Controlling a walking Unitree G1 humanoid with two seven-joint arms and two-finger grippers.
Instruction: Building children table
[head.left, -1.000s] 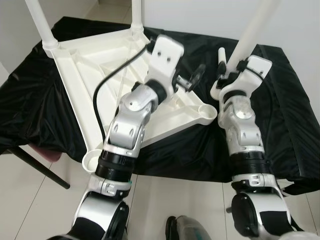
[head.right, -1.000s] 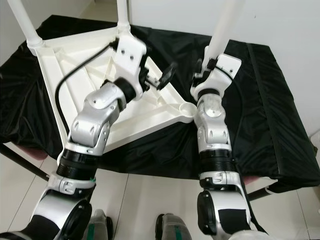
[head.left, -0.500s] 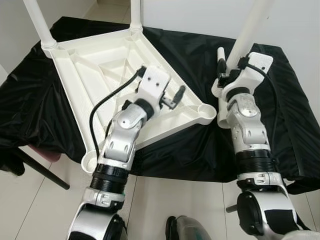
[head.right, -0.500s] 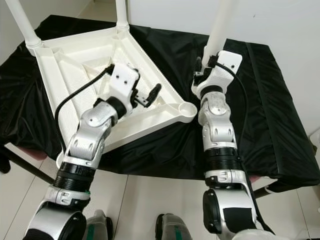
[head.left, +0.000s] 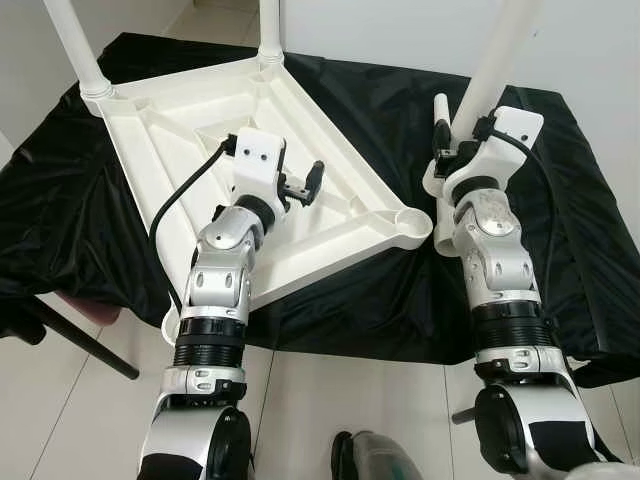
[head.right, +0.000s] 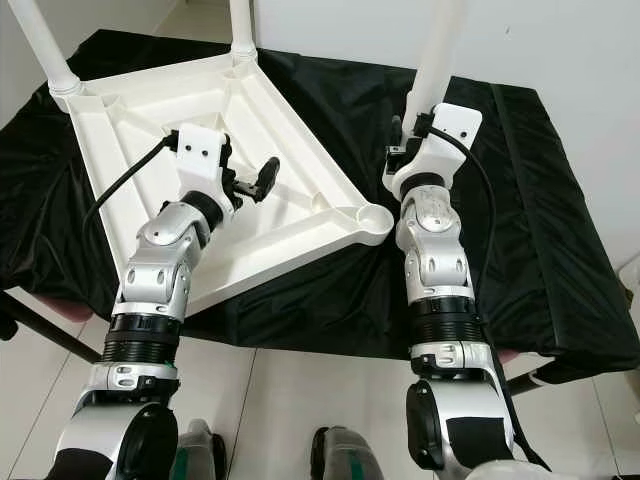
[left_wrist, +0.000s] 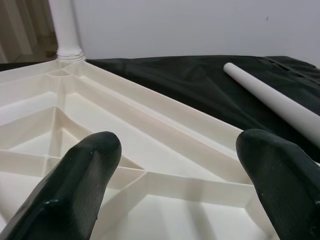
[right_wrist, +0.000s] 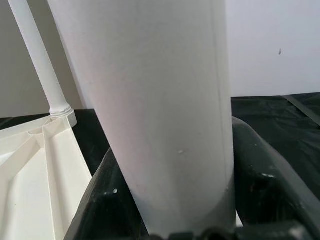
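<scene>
A white children's table top (head.left: 175, 150) lies upside down on a black cloth. Two white legs stand in its far corners, one at far left (head.left: 72, 45) and one further right (head.left: 269, 25). My left gripper (head.left: 304, 184) hovers open over the ribbed underside (left_wrist: 150, 150), holding nothing. My right gripper (head.left: 446, 150) is shut on a third white leg (head.left: 497, 65), held upright just right of the empty near-right corner socket (head.left: 411, 224). In the right wrist view the leg (right_wrist: 160, 110) sits tight between both black fingers (right_wrist: 260, 175). A fourth leg (left_wrist: 272, 102) appears past the table's rim in the left wrist view.
The black cloth (head.left: 580, 230) covers a low surface against a white wall. Pale tiled floor (head.left: 90, 420) lies in front of it. A dark slanted bar (head.left: 85, 345) and a pink edge (head.left: 92, 308) sit under the cloth at the near left.
My left arm has swung left and back, from near the table top's right rim to over its middle ribs, with its fingers still open. The right gripper keeps the leg in place.
</scene>
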